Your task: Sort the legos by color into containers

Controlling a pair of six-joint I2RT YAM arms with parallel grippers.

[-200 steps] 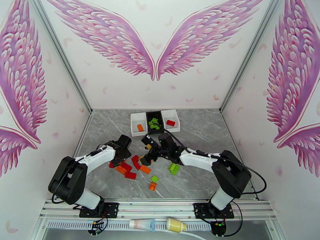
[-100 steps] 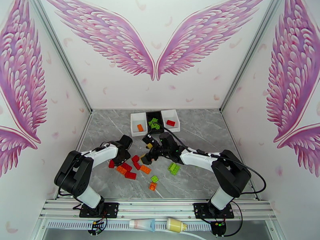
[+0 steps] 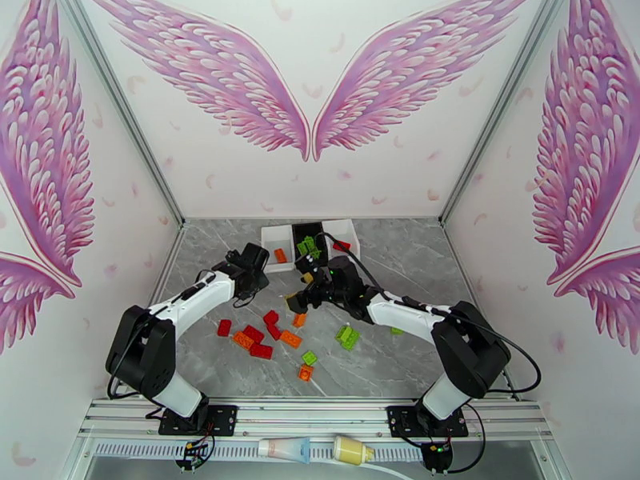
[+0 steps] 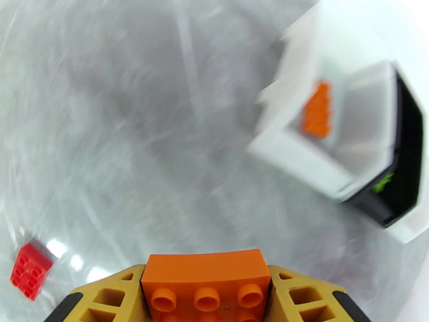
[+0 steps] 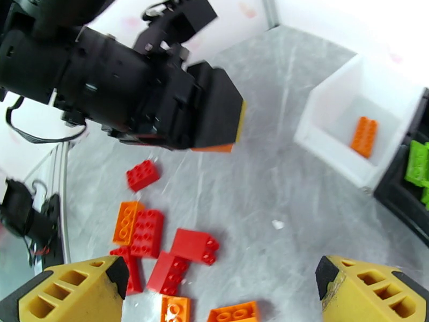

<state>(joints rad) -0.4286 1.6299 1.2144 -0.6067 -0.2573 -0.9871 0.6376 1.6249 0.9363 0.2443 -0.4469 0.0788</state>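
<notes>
Most of the legos (image 3: 254, 334) lie loose on the near half of the table (image 3: 416, 266). We count about five red, four orange and a few bright green. The reds and oranges are bunched in front of the left arm, and a green pair (image 3: 347, 338) sits off to the right.

A little farther in, the right hand (image 5: 220, 293) hangs over that bunch with its fingers spread wide and nothing between them. Beyond it the left hand (image 4: 206, 304) is clenched on an orange brick (image 4: 206, 272), held off the table and just short of the containers (image 3: 272, 230).

In that far row the left white box (image 5: 327, 148) holds one orange piece (image 5: 363, 136). The black middle box (image 3: 307, 226) holds a small heap of green, and the right white box (image 3: 352, 234) one red (so each colour already has its home). We judge the sorting to be in its early part: a handful are binned, one is in the grip, and the bulk is left. We expect the carried brick belongs with the orange one.

The table is grey, marbled and glossy enough to throw highlights. An aluminium rail (image 3: 320, 410) runs along its near edge by the arm bases. White walls (image 3: 312, 186) painted with big pink wings close in the back and both sides.
</notes>
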